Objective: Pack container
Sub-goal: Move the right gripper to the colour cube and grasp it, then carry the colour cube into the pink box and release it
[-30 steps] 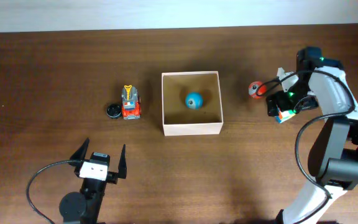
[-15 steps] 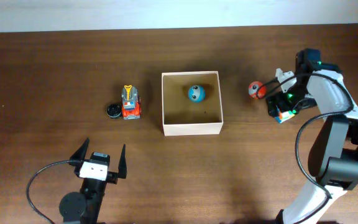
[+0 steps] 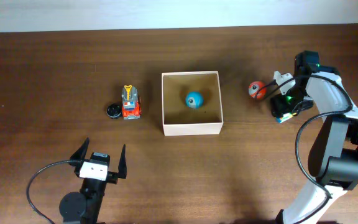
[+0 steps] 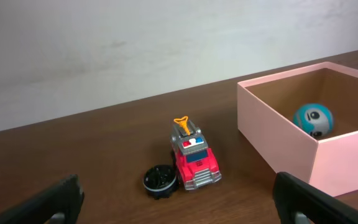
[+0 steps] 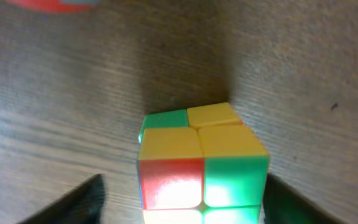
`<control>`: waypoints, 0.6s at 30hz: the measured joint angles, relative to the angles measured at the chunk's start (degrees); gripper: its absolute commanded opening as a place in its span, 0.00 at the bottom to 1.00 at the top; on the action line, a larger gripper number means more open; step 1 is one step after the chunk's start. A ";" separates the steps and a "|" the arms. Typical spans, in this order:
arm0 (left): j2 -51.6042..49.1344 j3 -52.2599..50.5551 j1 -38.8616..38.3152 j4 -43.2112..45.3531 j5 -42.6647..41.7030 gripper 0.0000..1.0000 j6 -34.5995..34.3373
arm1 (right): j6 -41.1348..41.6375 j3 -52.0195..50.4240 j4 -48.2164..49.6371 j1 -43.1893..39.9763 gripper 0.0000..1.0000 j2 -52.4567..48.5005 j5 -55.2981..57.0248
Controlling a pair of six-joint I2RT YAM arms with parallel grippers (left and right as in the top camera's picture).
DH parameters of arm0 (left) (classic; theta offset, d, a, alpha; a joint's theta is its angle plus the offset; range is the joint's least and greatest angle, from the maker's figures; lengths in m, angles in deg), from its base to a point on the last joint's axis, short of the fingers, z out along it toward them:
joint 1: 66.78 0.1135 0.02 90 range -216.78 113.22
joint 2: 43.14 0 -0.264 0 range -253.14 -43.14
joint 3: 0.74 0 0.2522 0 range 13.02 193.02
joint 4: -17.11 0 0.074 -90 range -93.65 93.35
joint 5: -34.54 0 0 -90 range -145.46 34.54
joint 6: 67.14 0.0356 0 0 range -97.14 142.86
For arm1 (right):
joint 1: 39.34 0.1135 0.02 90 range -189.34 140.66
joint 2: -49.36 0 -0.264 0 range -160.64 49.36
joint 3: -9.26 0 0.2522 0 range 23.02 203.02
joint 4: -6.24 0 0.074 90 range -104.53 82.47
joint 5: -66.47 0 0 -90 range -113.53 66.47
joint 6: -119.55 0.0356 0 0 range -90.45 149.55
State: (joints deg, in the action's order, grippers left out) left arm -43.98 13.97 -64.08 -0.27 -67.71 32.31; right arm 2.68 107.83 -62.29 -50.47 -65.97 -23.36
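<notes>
**Four toys out, one packed**

At the near left, the left hand (image 3: 105,145) hovers over bare counter (image 3: 42,68), spread wide and holding nothing. Beyond it a small black disc (image 3: 112,110) lies touching a red toy fire truck (image 3: 130,103).

The container (image 3: 191,127) sits upright at the middle of the counter, open side up. A blue ball (image 3: 193,99) rests on its cardboard floor, and nothing else is inside.

To the right a red ball (image 3: 256,89) lies near the box. Just past it the right hand (image 5: 182,186) straddles a colour cube (image 5: 201,158). It is partly spread, and there is a visible gap on one side of the cube, so it is not yet pinching.

The box looks like thin card, so it is probably light. Its walls seem fairly stiff, but it would likely skid on the smooth wood if nudged. If it has to be moved, pinching the top edge of one side wall near its middle looks safest. Lowering the toys in from straight above should keep it from being knocked.
</notes>
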 measured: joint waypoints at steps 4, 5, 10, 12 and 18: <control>0.00 0.00 0.00 -0.02 0.00 0.99 -0.02 | 0.26 0.00 0.04 0.00 0.52 0.00 0.24; 0.00 0.00 0.00 0.00 0.00 0.99 0.00 | 0.39 0.00 0.07 0.00 0.52 0.00 0.24; 0.00 0.00 0.00 0.00 0.00 0.99 0.00 | 2.45 0.20 -0.50 0.00 0.50 0.00 0.24; 0.00 0.00 0.00 0.00 -0.02 0.99 0.00 | 3.32 1.27 -2.97 0.02 0.50 -0.04 0.24; 0.00 0.00 0.00 -0.02 0.00 0.99 0.00 | 5.79 12.46 -14.03 2.08 0.50 -0.13 0.44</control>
State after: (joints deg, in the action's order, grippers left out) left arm -43.98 13.97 -64.08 -0.29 -67.71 32.31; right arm 8.47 120.29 -76.32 -48.40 -66.10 -22.93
